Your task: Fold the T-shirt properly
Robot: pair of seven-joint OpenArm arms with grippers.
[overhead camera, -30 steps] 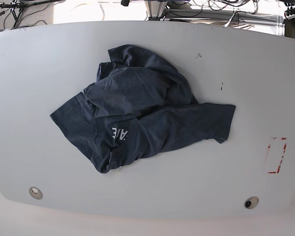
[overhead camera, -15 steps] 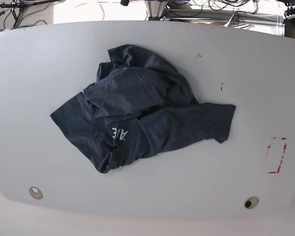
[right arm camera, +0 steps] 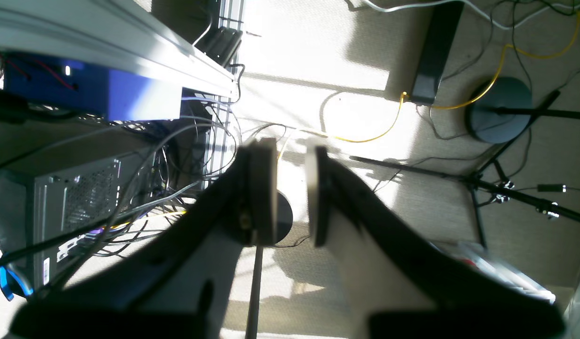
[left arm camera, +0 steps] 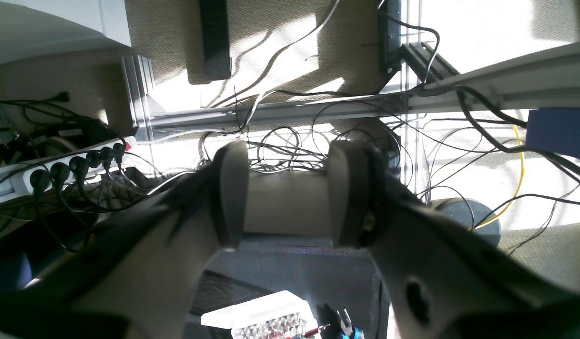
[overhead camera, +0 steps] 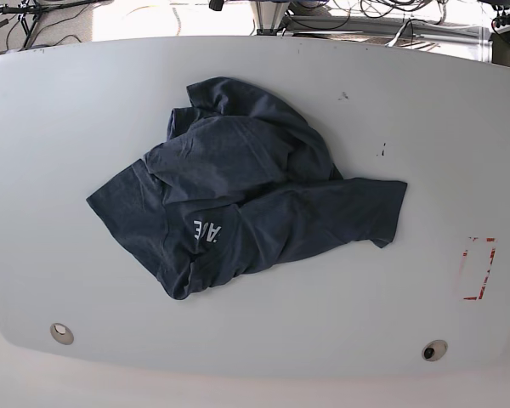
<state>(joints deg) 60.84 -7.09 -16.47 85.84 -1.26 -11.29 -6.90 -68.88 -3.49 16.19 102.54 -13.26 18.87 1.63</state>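
Nothing is folded yet. The T-shirt (overhead camera: 238,191) lies crumpled mid-worktop (overhead camera: 59,127), layers overlapped, lettering (overhead camera: 208,230) half buried. A pinch into that heap would likely catch several layers at once and drag the whole bundle instead of spreading it; hems and sleeves are hard to pick out.

Neither arm is over the worktop. The left end effector (left arm camera: 290,207) stands spread and empty, the right end effector (right arm camera: 290,193) narrowly parted, also empty; both face floor cables. Red tape marks (overhead camera: 478,268) lie well apart from the cloth. Nothing blocks the approach.

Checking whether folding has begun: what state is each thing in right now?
T-shirt: crumpled in a heap on the table, unfolded, untouched.
Left claw: open, empty, off the table.
Right claw: narrowly open, empty, off the table.
Table: holds only the shirt.
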